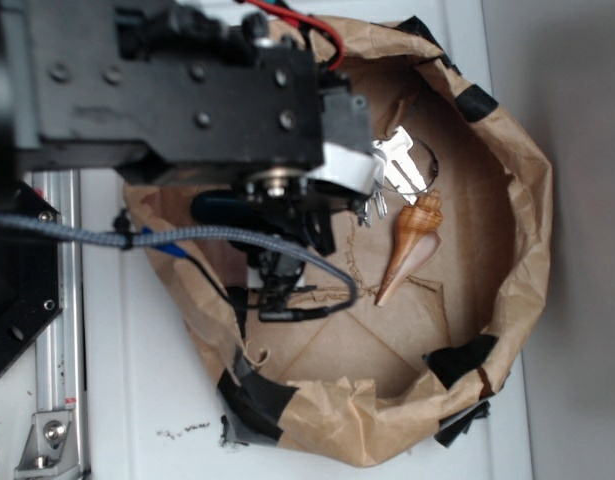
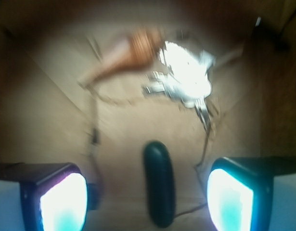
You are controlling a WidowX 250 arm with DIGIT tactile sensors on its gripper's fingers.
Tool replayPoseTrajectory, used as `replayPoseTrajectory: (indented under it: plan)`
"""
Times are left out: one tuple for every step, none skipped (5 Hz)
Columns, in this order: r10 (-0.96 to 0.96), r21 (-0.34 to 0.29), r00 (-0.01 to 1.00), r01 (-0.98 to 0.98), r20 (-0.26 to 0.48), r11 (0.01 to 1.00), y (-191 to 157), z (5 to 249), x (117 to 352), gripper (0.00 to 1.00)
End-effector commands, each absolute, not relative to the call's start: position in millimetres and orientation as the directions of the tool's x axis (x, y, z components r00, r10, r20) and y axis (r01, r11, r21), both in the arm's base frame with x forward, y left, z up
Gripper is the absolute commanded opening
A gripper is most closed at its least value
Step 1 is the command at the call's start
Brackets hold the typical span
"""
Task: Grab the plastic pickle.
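In the wrist view the gripper [image 2: 147, 197] stood wide apart, its two glowing pads [image 2: 63, 202] at the lower left and lower right corners of the frame, holding nothing. The plastic pickle [image 2: 159, 184] lay between them at the lower centre, lengthwise up the frame, clear of both pads with bare brown paper on either side. Beyond it, toward the top of the frame, the tan seashell [image 2: 131, 52] lay blurred at the upper centre, with the silver keys [image 2: 186, 79] just beside it to the right, washed out by glare. In the exterior view the black arm [image 1: 177, 90] filled the upper left and reached over the brown paper bag [image 1: 527, 200], hiding the claw; a dark rounded end, probably the pickle, peeped out under it at left of centre. The seashell [image 1: 412, 245] lay at centre right, the keys [image 1: 397, 165] just above it.
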State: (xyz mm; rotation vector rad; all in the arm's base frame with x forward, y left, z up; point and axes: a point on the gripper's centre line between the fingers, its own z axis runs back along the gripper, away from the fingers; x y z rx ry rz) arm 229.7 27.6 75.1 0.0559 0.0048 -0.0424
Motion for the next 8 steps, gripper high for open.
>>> replayPoseTrajectory:
  plan:
    - [-0.187, 0.113, 0.98, 0.193, -0.068, 0.975, 86, 17, 216, 1.0]
    - [-0.133, 0.172, 0.989, 0.141, -0.06, 0.975, 87, 15, 217, 0.9]
    - [-0.083, 0.187, 0.996, 0.085, -0.019, 0.979, 88, 23, 215, 0.0]
    - [-0.06, 0.18, 0.998, 0.054, 0.028, 0.982, 87, 41, 214, 0.0]
    - [-0.037, 0.208, 0.996, 0.019, 0.083, 0.978, 84, 87, 217, 0.0]
    - [-0.069, 0.19, 0.981, 0.034, 0.179, 0.981, 73, 137, 225, 0.0]
    - [0.008, 0.138, 0.961, -0.048, 0.276, 0.989, 51, 188, 235, 0.0]
    - [0.167, 0.097, 0.953, -0.197, 0.254, 0.976, 32, 195, 240, 0.0]
